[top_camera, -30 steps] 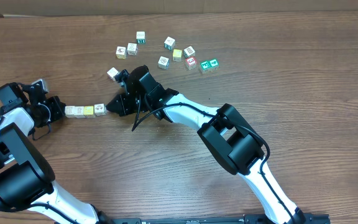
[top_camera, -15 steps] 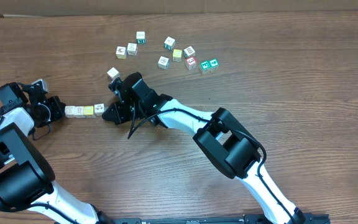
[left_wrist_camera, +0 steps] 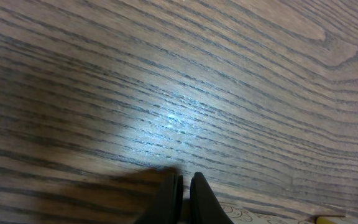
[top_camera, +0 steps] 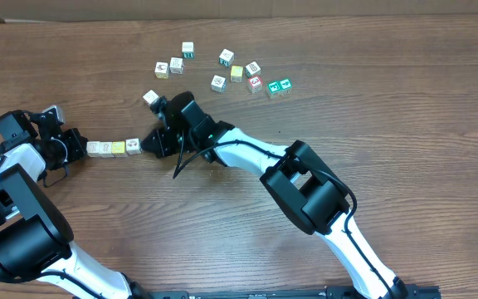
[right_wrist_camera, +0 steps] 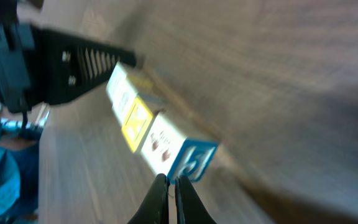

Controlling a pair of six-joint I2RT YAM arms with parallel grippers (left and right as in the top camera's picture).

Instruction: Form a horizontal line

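- Brown wood-grain table (top_camera: 405, 124) in every view, with a pale cardboard strip (top_camera: 222, 7) along the far edge.
- The right gripper (top_camera: 145, 145) has its black fingers pinched together with nothing between them. The tips sit right at the right end of the row.
- The horizontal line (top_camera: 113, 148) is four tiny wooden picture cubes side by side and touching, on the left part of the table between the two grippers.
- The right wrist camera shows a whitish cube with red dots and a blue mark (right_wrist_camera: 194, 158) nearest the tips. After it come a yellow one (right_wrist_camera: 135, 115) and two whitish ones (right_wrist_camera: 118, 90).
- The left gripper (top_camera: 79, 148) is also pinched together and empty, right up against the row's left end. Its own camera shows mostly bare wood past the fingertips.
- A lone white cube (top_camera: 150, 98) sits just beyond the right gripper, apart from the row.
- Farther back is a loose scatter of small picture cubes, well apart from the line. It includes a red cube (top_camera: 255, 84) and two green cubes (top_camera: 279, 86) touching each other.
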